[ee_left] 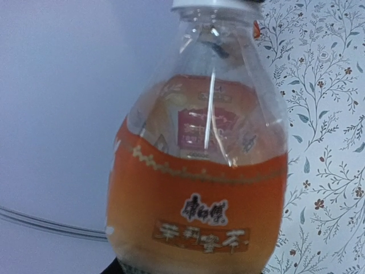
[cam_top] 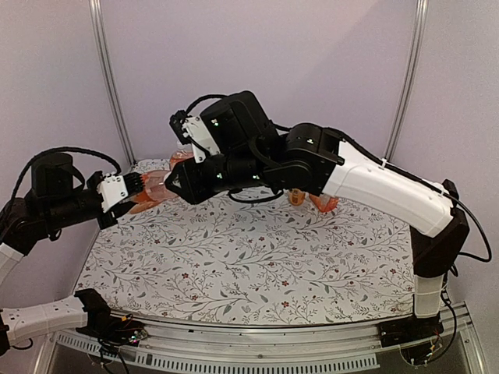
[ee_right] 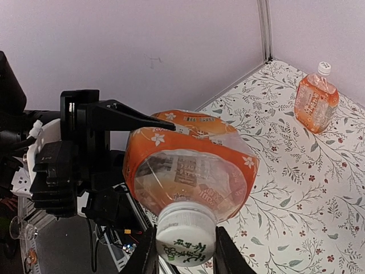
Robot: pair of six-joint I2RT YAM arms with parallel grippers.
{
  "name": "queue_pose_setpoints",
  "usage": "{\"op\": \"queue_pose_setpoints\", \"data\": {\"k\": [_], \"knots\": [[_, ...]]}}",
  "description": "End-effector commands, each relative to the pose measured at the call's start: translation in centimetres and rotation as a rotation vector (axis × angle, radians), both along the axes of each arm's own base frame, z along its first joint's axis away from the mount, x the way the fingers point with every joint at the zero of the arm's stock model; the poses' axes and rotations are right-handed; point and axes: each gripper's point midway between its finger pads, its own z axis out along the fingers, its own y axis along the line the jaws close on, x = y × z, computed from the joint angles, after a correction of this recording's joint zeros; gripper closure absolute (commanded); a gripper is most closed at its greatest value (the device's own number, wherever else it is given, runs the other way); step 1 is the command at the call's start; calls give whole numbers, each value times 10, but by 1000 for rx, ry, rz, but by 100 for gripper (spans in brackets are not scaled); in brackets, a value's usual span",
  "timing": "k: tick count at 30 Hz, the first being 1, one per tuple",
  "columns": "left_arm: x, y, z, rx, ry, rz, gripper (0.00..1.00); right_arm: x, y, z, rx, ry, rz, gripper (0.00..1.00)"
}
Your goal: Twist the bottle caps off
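Note:
An orange-drink bottle (cam_top: pixel 153 189) with a red-orange label is held sideways in the air at the table's back left. My left gripper (cam_top: pixel 134 192) is shut on its body; the bottle (ee_left: pixel 199 188) fills the left wrist view and hides the fingers. Its white cap (ee_right: pixel 186 235), with green print on top, sits between the two fingers of my right gripper (ee_right: pixel 185 254), which is shut on it; the cap's rim also shows in the left wrist view (ee_left: pixel 212 4). In the top view the right gripper (cam_top: pixel 175 184) meets the bottle's neck end.
A second capped bottle (ee_right: pixel 315 100) stands upright near the back corner of the floral table (ee_right: pixel 296 188). Orange bottles show partly behind the right arm (cam_top: pixel 182 158) and under it (cam_top: pixel 323 203). The left arm's black body (ee_right: pixel 68 165) is close to the left of the held bottle.

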Motion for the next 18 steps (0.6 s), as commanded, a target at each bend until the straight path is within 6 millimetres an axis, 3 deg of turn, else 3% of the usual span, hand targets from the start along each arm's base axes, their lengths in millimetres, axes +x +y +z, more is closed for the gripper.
{"op": "queue_pose_setpoints", "data": {"k": [1, 4, 6, 9, 14, 18], "knots": [[-26, -15, -12, -6, 89, -140, 78, -23, 8, 2, -19, -56, 187, 100], [-68, -27, -20, -30, 248, -314, 79, -70, 7, -15, -115, -167, 438, 100], [-99, -34, -26, -63, 377, -428, 79, -103, 0, -30, -206, -339, 628, 100], [-132, -40, -28, -127, 518, -546, 79, -135, -11, -40, -277, -480, 795, 100], [-138, -43, -27, -168, 575, -561, 80, -157, -23, -49, -355, -667, 956, 100], [-139, -45, -33, -168, 606, -563, 81, -165, -28, -39, -369, -820, 1029, 100]]}}
